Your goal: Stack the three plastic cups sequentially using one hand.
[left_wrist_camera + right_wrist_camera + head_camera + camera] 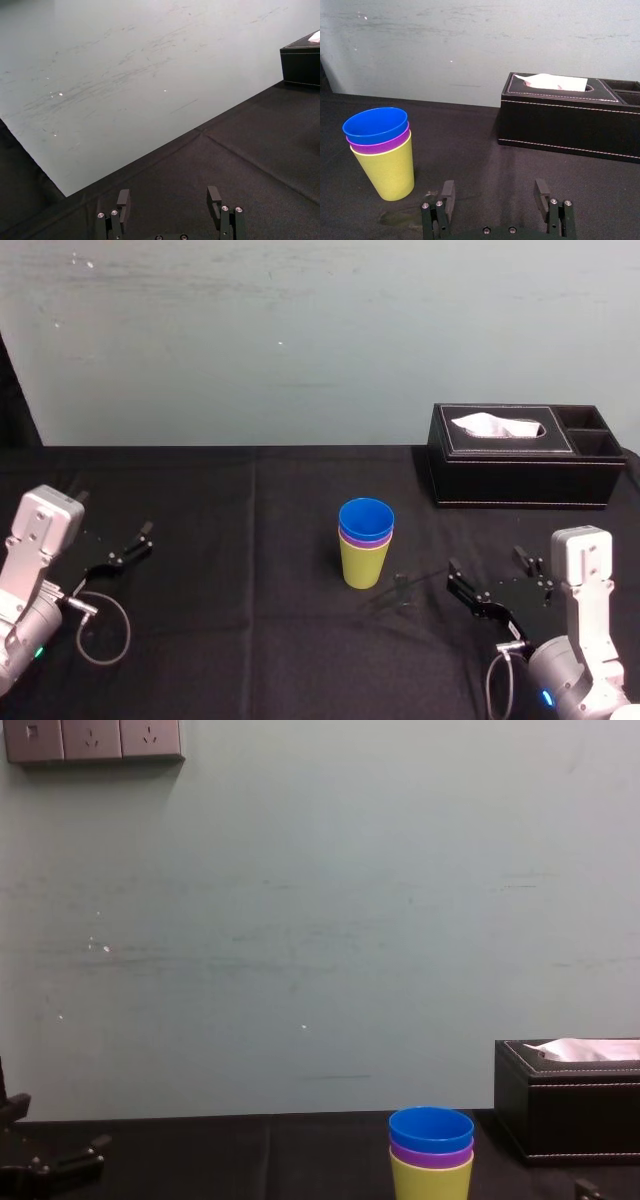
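Item one, right gripper (485,559): we find it low over the black tablecloth (250,620) at the robot's right, its fingers spread wide and holding nothing. Item two, lying to that gripper's left and a little ahead of it, near but apart from it: the yellow-green cup (364,565), standing upright on the cloth with its mouth up, the purple cup (352,537) nested in it and the blue cup (366,517) nested in that, only their rims showing. We judge the stacking complete, so any coming move turns on the gripper keeping clear of this upright, easily tipped column at its left. Item three, black leather tissue box (520,475), well behind it. Item four, left gripper (115,513): parked far to the left, also spread and empty, farther from the cups than the right one.
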Available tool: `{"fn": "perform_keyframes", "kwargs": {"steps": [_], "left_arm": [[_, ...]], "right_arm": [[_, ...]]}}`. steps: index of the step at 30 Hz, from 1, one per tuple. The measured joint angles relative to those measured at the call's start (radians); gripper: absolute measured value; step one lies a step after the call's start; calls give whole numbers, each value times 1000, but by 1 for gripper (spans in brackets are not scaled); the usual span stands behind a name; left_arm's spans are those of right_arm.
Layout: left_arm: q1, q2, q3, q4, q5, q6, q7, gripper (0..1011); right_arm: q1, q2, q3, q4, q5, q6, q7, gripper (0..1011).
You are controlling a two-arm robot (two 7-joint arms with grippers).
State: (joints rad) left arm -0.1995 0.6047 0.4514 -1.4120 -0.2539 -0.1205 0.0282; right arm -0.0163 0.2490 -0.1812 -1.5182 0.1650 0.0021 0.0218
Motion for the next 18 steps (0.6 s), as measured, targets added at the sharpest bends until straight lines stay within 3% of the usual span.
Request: {"fn": "perform_keyframes", "kwargs": {"steps": [18], "left_arm": [[0,0,0,0,0,0,0,1000]], "right_arm": [[2,3,-2,-2,3,0,2,1003]]}}
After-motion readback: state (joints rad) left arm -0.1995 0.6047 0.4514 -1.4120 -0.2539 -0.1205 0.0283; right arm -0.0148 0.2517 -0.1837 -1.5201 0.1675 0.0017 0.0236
